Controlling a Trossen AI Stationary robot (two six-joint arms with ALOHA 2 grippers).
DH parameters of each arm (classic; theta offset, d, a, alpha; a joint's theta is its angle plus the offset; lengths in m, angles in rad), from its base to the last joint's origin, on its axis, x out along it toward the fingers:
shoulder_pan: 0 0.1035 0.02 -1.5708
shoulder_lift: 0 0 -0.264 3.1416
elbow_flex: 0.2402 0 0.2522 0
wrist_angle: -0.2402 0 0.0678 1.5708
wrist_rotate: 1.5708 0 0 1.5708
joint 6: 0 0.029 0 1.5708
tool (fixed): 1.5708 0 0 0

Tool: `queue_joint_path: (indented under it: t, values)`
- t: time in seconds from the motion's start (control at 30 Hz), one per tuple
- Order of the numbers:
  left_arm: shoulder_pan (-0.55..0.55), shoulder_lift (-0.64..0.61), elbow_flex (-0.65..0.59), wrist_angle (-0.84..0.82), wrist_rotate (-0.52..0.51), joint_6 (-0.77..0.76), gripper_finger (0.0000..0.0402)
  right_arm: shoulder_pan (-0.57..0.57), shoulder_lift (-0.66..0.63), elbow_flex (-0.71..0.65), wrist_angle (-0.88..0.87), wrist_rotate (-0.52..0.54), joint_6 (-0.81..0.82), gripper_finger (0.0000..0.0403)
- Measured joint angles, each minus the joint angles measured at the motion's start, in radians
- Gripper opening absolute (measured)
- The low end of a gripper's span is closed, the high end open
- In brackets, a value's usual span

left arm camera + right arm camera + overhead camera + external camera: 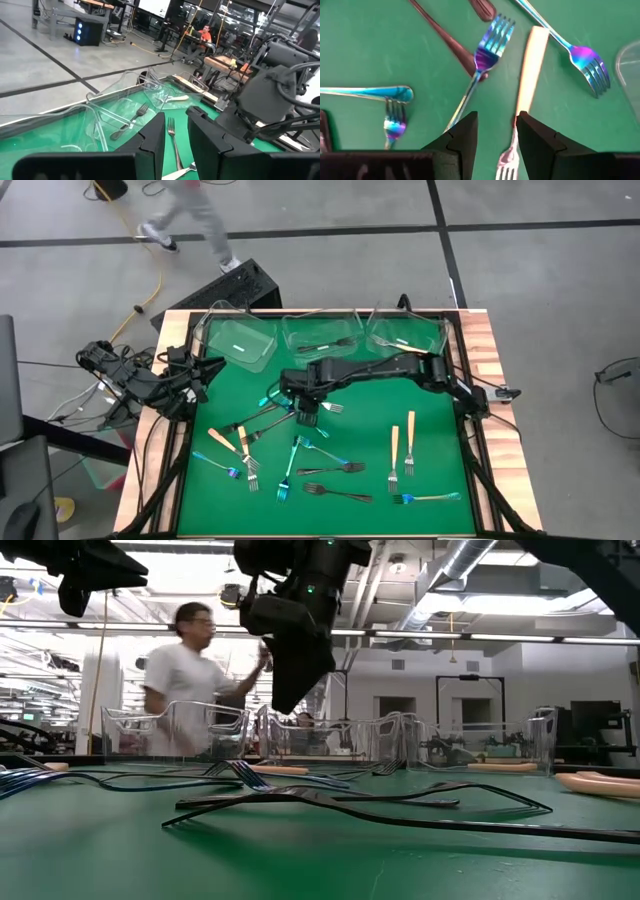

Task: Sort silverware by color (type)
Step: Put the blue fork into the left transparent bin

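**Green mat, right gripper poised above a fork cluster**

Green felt covers the table, and the silverware lies scattered across it: iridescent blue forks, dark metal forks and cream-handled forks, mixed together. Three clear tubs stand in a row along the far edge; a few pieces already lie in them.

The right gripper reaches in from the right side to the mat's centre-left and hangs above a small cluster, pointing down. Its fingers are spread with nothing between them. In the right wrist view, the cream-handled fork lies directly ahead of the gap, its long axis running roughly in line with the opening, tines nearest the fingers. An iridescent blue fork lies just beside it, angled across a dark handle. A grip on the cream handle therefore probably calls for a small sideways correction but no wrist turn, as the fingers are already set to straddle the handle.

The left gripper waits at the table's far-left corner, fingers slightly apart and empty, well away from the cluster; the right arm is clearly nearer.

More forks lie by the cluster on its near side. The neighbouring blue fork is the likeliest thing to be nudged.
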Motion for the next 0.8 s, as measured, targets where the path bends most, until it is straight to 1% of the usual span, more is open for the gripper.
queue_joint_path:
  t: [0.27, 0.33, 0.47, 0.7, 0.8]
  values:
    - [0.000, 0.000, 0.000, 0.000, 0.000, 0.000, 0.0069, -0.001, -0.001, -0.086, 0.031, -0.003, 0.063, 0.0159]
    - [0.000, 0.000, 0.000, -0.001, 0.000, 0.000, 0.0069, -0.001, -0.001, -0.106, 0.038, -0.026, 0.081, 0.0159]
    - [0.000, 0.000, 0.000, -0.008, 0.000, 0.000, 0.0069, 0.000, -0.001, -0.107, 0.057, -0.057, 0.083, 0.0159]
    - [0.000, 0.000, 0.000, -0.008, 0.000, 0.000, 0.0069, -0.006, -0.001, -0.106, 0.106, -0.058, 0.078, 0.0159]
    - [0.000, 0.000, 0.000, -0.008, 0.000, 0.000, 0.0069, -0.010, -0.001, -0.106, 0.132, -0.094, 0.077, 0.0159]
